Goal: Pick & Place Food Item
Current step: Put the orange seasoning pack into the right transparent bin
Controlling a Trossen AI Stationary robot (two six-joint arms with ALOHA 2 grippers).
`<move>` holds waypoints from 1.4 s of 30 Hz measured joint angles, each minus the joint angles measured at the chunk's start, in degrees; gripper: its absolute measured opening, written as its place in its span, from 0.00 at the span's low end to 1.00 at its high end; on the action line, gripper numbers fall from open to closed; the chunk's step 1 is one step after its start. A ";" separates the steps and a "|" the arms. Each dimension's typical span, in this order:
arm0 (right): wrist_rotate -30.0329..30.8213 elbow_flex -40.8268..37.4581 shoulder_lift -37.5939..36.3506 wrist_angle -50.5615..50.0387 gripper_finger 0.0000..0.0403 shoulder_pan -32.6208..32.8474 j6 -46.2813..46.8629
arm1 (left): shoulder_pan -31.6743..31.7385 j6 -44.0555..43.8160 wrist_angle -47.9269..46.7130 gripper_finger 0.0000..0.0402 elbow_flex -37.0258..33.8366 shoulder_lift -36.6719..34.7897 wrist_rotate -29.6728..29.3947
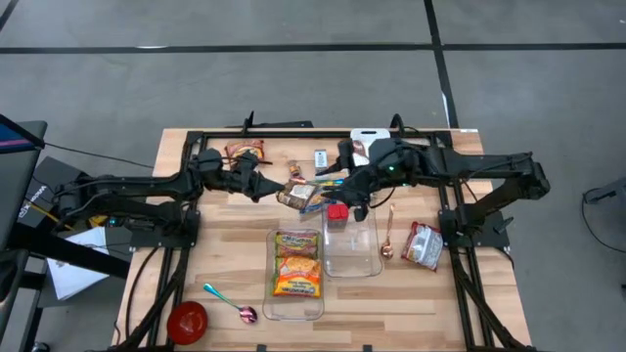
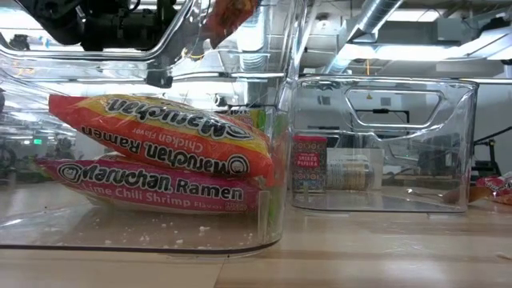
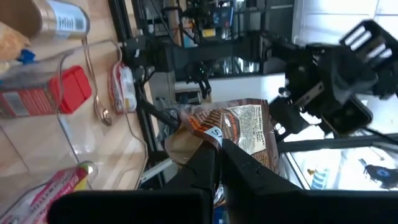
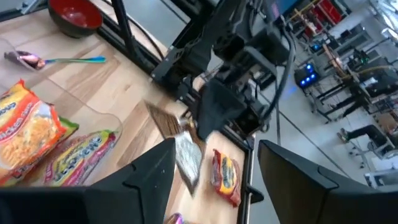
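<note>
Two ramen packs (image 2: 160, 156) lie stacked in the left clear bin (image 1: 270, 298) at lower centre of the overhead picture; in the table-level view the upper one reads "Maruchan Chicken Flavor" upside down, the lower "Maruchan Ramen, Lime Chili Shrimp Flavor". Behind the right clear bin (image 2: 460, 144), a red-capped spice jar (image 2: 309, 164) carries a label reading "Smoked Paprika". The brown snack packet (image 1: 298, 195) hangs above the table just above the bins, near the picture's centre, its long axis running roughly left to right overhead. The left gripper (image 1: 277, 189) is clamped tight on the packet's edge; its print is unreadable. The right gripper (image 1: 349, 198) sits just right of the packet, fingers spread apart with nothing between them.
</note>
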 joint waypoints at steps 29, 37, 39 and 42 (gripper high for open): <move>-3.62 2.51 6.69 -0.70 0.53 0.00 -4.25 | 0.89 -0.15 2.71 0.01 0.00 0.00 0.20; -3.61 2.53 6.38 -0.70 0.39 -0.08 -4.58 | 0.71 0.34 2.55 0.01 0.00 0.00 0.10; -3.61 2.54 6.36 -0.62 0.28 -0.43 -4.57 | 0.71 0.37 2.53 0.01 0.00 0.00 0.04; -3.72 2.53 6.36 -1.02 0.08 -1.07 -4.49 | 0.71 1.02 2.53 0.01 0.00 0.00 0.01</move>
